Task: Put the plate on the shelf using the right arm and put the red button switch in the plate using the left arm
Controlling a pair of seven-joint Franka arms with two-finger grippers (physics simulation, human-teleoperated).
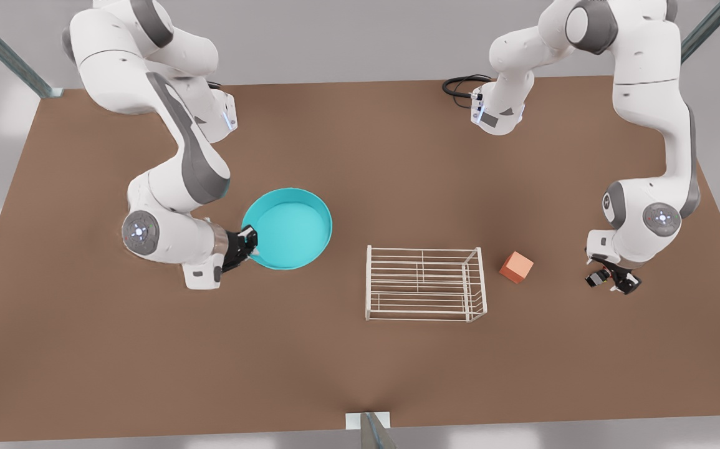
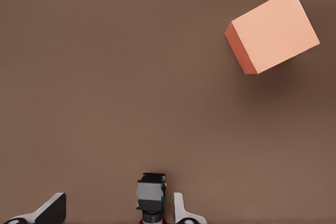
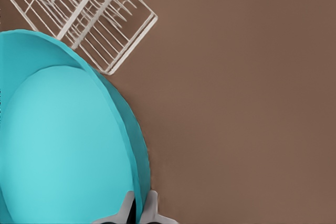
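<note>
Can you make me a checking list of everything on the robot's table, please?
Surface: brown table, bare between the things.
Plate: teal plate sits beside the shelf, not on it.
Shelf: white wire shelf stands upright with nothing on it.
Switch: red button switch is between the left hand's fingers, far from the plate.
Clutter: orange cube sits next to the shelf.
Hands: right hand pinches the plate's rim. Left hand is open around the switch.
Cables: black cable loops by the left arm's base.
Surroundings: grey walls and metal struts.
</note>
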